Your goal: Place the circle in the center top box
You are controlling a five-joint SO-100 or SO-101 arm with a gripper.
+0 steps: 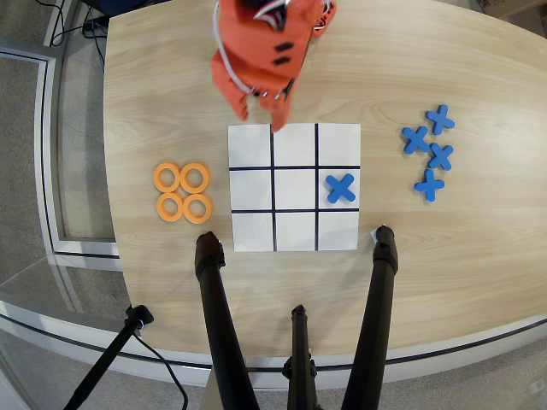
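Four orange rings lie in a two-by-two cluster on the wooden table, left of the grid; the circle [196, 178] nearest the grid is one of them. The white 3x3 grid has its centre top box [295, 231] in the row farthest from the black tripod legs, and that cell is bare. A blue cross [340, 188] lies in the right cell of the middle row. My orange gripper [261, 115] hangs over the table at the grid's far edge, above its left columns. Its two fingertips stand apart and hold nothing.
Several more blue crosses [430, 152] lie in a cluster right of the grid. Three black tripod legs [220, 325] reach over the table's near edge toward the grid. The table edge curves close to the rings on the left.
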